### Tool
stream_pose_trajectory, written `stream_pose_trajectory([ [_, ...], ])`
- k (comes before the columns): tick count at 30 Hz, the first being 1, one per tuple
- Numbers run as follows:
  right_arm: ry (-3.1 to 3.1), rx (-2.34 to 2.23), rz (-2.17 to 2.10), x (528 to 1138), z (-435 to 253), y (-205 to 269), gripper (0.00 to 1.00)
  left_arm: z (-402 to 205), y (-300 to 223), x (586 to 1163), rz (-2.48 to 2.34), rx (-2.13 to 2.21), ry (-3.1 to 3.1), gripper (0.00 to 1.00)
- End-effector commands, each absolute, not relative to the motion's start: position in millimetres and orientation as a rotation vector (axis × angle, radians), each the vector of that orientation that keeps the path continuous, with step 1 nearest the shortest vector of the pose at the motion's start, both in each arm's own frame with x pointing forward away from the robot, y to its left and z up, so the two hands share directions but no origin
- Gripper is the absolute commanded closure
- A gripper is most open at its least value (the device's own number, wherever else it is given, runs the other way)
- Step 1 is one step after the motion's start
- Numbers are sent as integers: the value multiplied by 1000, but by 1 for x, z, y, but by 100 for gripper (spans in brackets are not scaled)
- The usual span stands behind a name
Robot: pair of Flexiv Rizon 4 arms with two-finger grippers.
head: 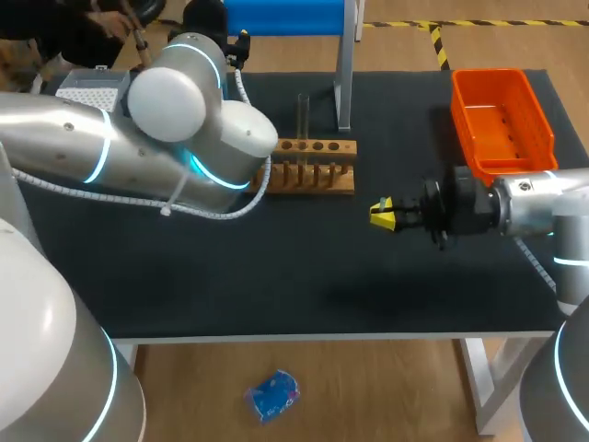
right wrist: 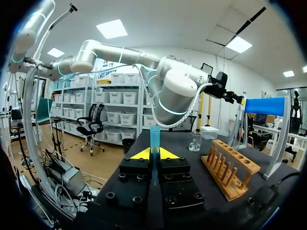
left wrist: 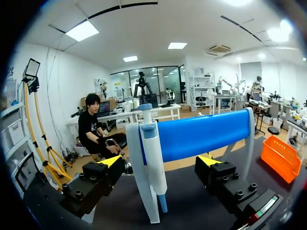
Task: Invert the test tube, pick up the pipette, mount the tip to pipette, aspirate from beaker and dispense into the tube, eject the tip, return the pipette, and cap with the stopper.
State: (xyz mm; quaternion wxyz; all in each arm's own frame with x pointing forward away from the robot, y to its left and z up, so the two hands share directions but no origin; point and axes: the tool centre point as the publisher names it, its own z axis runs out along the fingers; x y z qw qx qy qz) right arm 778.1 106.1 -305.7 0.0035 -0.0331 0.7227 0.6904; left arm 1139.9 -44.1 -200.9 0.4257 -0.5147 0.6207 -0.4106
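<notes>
You're on pipette pickup: left gripper wide open facing the pipette, right gripper holding the pipette tip, so ease in and close

In the head view your left arm hides the left gripper and one end of the wooden rack. The lower end of the pipette tip is out of sight inside the right gripper, and from overhead you can make out only a small stub of the tip
</notes>
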Motion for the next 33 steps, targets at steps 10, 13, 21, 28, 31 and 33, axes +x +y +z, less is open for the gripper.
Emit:
stream_pose_trajectory([
  [10,2264,-103,2162,777,-305,105,100,-203,-49,1142,-919,-1328,1457,0],
  [13,2264,-103,2162,777,-305,105,100,-203,-49,1143,-935,-1324,1473,0],
  [21,2264,-103,2162,777,-305,105,100,-201,-48,1146,-967,-1327,1496,54],
  [28,2264,-103,2162,777,-305,105,100,-201,-49,1149,-992,-1327,1518,51],
  [31,2264,-103,2162,777,-305,105,100,-202,-50,1152,-994,-1328,1522,51],
  [33,2264,-103,2162,777,-305,105,100,-202,-50,1153,-996,-1329,1524,52],
])
